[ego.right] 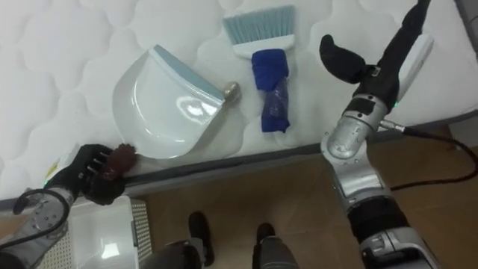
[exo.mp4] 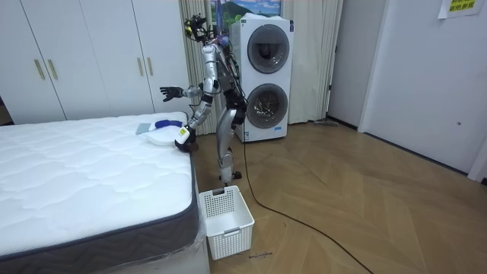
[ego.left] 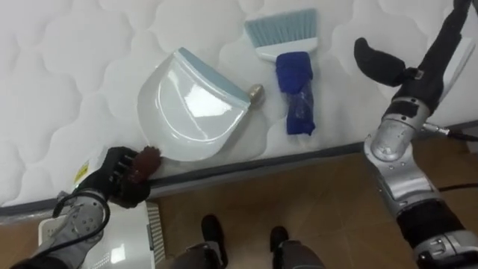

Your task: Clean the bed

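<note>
White quilted bed [ego.left: 60, 75] carries a white dustpan [ego.left: 190, 108] with a blue lip. A blue-handled brush [ego.left: 293, 75] lies just beside the dustpan, and a small tan scrap [ego.left: 255, 92] sits at the lip. We see the left hand [ego.left: 116, 179] at the mattress edge, fingers curled round a reddish-brown lump [ego.left: 147, 159] against the dustpan's near rim. A white basket [exo.mp4: 225, 220] stands on the floor nearby. The right hand [ego.left: 377, 60] hovers over the bed, fingers relaxed, holding nothing. We judge the cleaning barely begun: the scrap lies unswept and the brush unheld.
</note>
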Controlling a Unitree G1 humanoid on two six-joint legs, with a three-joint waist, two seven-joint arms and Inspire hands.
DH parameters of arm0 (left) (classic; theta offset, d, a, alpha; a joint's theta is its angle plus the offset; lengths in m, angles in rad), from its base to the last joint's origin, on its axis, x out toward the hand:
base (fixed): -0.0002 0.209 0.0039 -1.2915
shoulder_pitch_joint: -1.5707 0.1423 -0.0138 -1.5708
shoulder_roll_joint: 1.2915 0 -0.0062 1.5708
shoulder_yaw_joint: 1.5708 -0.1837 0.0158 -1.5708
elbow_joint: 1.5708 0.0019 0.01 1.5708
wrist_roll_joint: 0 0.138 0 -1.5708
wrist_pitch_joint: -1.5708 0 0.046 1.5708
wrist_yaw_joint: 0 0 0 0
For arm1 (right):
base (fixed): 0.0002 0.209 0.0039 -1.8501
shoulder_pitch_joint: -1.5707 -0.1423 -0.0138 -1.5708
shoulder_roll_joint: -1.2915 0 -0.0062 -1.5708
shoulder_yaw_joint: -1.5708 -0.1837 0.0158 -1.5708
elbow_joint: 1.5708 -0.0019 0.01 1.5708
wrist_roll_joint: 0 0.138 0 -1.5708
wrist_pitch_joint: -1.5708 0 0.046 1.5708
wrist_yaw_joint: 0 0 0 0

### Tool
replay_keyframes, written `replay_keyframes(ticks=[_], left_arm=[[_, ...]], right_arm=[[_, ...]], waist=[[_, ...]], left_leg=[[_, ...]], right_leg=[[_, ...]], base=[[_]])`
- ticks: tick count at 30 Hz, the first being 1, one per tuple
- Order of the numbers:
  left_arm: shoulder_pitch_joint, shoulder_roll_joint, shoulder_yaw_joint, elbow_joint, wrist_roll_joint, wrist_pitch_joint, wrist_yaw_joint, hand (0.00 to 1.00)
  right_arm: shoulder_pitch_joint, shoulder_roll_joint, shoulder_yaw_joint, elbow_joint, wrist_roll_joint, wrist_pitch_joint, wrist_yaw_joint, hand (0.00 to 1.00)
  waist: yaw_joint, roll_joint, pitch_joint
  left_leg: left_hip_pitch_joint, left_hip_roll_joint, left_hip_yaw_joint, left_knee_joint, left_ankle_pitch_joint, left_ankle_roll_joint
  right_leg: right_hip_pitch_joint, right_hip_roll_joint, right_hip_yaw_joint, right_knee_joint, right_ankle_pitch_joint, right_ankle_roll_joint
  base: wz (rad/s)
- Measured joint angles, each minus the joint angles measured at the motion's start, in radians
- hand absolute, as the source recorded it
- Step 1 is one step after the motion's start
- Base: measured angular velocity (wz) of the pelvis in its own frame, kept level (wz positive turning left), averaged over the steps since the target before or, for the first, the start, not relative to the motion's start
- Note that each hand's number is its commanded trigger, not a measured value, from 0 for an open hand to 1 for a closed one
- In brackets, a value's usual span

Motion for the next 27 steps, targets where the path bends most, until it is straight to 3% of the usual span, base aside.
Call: replay_keyframes(ticks=[4, 6, 8, 14, 19, 27], left_arm=[[-0.029, 0.009, -0.03, 0.002, -0.001, 0.014, -0.038, 1.0], [-0.033, 0.017, -0.051, 0.005, 0.0, 0.013, -0.043, 1.0], [-0.042, 0.022, -0.07, -0.002, 0.001, 0.012, -0.044, 1.0], [-0.048, 0.031, -0.087, -0.023, 0.0, 0.005, -0.043, 1.0], [-0.059, 0.032, -0.093, -0.042, 0.006, 0.006, -0.043, 1.0], [-0.074, 0.035, -0.092, -0.042, 0.074, 0.023, -0.015, 1.0]], right_arm=[[0.0, 0.002, 0.06, 0.061, 0.103, 0.005, 0.081, 0.0], [-0.004, 0.002, 0.086, 0.116, 0.141, 0.006, 0.122, 0.0], [-0.006, 0.004, 0.102, 0.159, 0.187, 0.015, 0.165, 0.0], [-0.008, 0.005, 0.13, 0.22, 0.253, 0.027, 0.264, 0.0], [-0.008, 0.004, 0.13, 0.239, 0.258, 0.063, 0.3, 0.0], [-0.016, 0.002, 0.129, 0.256, 0.299, 0.068, 0.319, 0.0]], waist=[[0.019, 0.0, 0.0014], [0.029, 0.001, 0.0056], [0.041, 0.001, 0.015], [0.068, 0.017, 0.0251], [0.097, 0.02, 0.0236], [0.106, 0.029, 0.0219]], left_leg=[[0.0, 0.003, -0.006, 0.005, -0.003, 0.0], [0.001, 0.003, -0.011, 0.005, -0.003, 0.0], [0.0, 0.004, -0.013, 0.007, -0.004, -0.001], [-0.037, 0.009, -0.013, 0.02, -0.006, 0.0], [-0.05, 0.009, -0.015, 0.024, -0.006, 0.0], [-0.056, 0.008, -0.026, 0.04, -0.012, 0.0]], right_leg=[[0.007, -0.001, -0.008, -0.004, 0.0, -0.001], [0.012, 0.0, -0.013, -0.006, 0.0, -0.001], [0.013, -0.001, -0.02, -0.006, 0.0, -0.001], [-0.016, -0.002, -0.032, 0.0, -0.002, -0.004], [-0.03, -0.002, -0.035, 0.011, -0.002, -0.005], [-0.03, -0.015, -0.064, 0.018, -0.005, -0.008]], base=[[0.03], [0.06], [0.02], [0.05], [0.0], [0.03]])
